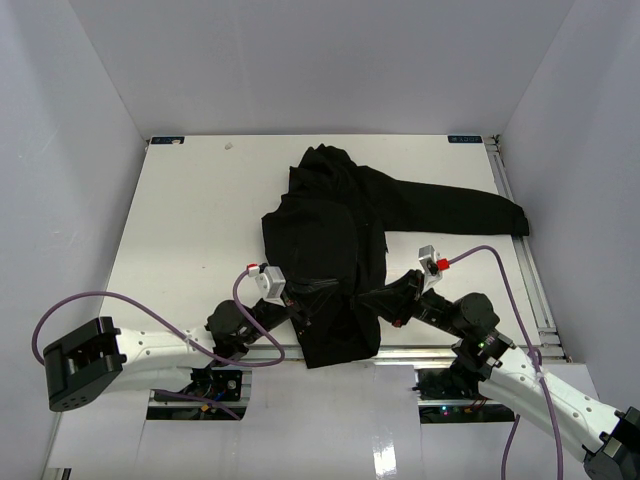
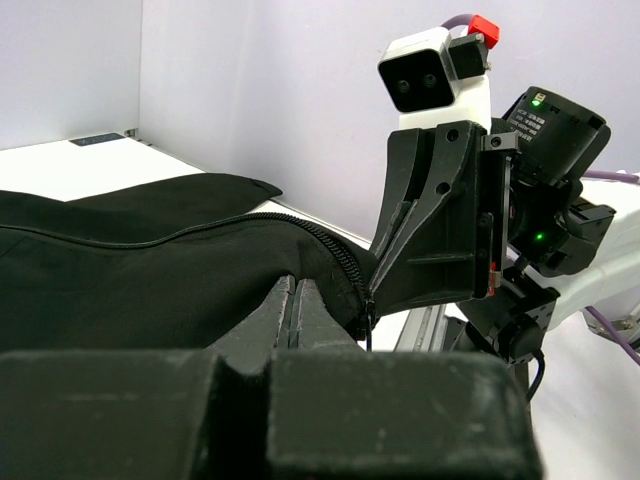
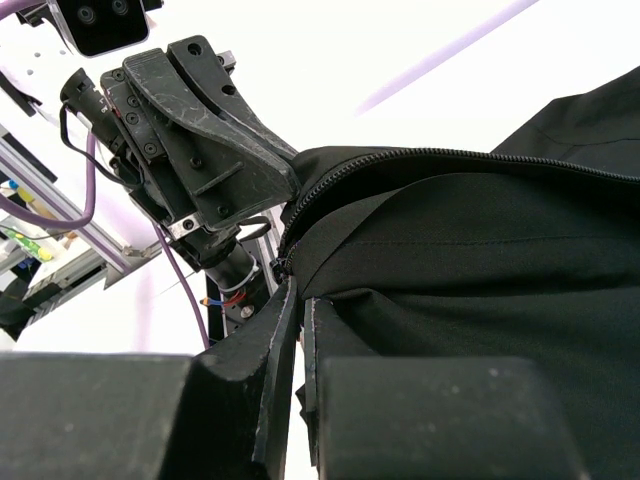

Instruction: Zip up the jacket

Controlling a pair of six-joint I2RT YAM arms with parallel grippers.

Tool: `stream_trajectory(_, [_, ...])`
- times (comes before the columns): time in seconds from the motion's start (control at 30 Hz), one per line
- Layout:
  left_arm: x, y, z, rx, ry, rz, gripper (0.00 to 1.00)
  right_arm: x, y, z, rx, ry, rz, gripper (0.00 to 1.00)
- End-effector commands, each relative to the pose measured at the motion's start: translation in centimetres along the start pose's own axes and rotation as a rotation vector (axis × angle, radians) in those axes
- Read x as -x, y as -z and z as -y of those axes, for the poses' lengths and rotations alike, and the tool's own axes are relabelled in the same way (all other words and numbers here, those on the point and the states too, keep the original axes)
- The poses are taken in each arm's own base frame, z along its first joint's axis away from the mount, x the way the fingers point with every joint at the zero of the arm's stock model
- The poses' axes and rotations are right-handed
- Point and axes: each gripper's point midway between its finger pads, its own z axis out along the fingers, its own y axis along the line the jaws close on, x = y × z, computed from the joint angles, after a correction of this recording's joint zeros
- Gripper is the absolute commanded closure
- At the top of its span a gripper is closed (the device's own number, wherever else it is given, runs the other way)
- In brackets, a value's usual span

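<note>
Your jacket point(image 1: 340, 235) lies mid-bench point(image 1: 190, 220), hem nearest arm bases, one sleeve stretched right. Your left fingers point(image 2: 284, 305) pressed together, pinching hem beside zipper point(image 2: 330, 245). Right fingers point(image 3: 288, 325) likewise pinch hem, just opposite.

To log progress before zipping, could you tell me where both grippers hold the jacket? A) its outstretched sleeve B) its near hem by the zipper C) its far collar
B: the left gripper and right gripper are both shut on the jacket at its near hem, on either side of the zipper.
</note>
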Motion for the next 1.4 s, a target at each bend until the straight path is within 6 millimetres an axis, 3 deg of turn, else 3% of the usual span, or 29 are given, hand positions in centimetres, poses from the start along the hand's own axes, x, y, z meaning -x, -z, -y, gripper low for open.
stream_trajectory(0.0, [0.6,0.0,-0.1,0.008,-0.011,0.03,1.0,3.2,-0.3,-2.0,0.06,0.037,0.101,0.92])
stream_trajectory(0.53, [0.5,0.0,-0.7,0.039,-0.027,0.026,1.0,2.9,-0.4,-0.4,-0.025,-0.004,0.1,0.92])
stream_trajectory(0.97, [0.1,-1.5,-3.0,0.177,-0.108,-0.023,1.0,1.9,-0.5,1.0,-0.095,-0.028,0.064,0.92])
stream_trajectory(1.37, [0.1,-1.1,-3.8,0.228,-0.175,-0.056,1.0,2.0,-1.3,2.3,-0.164,-0.039,0.054,0.92])
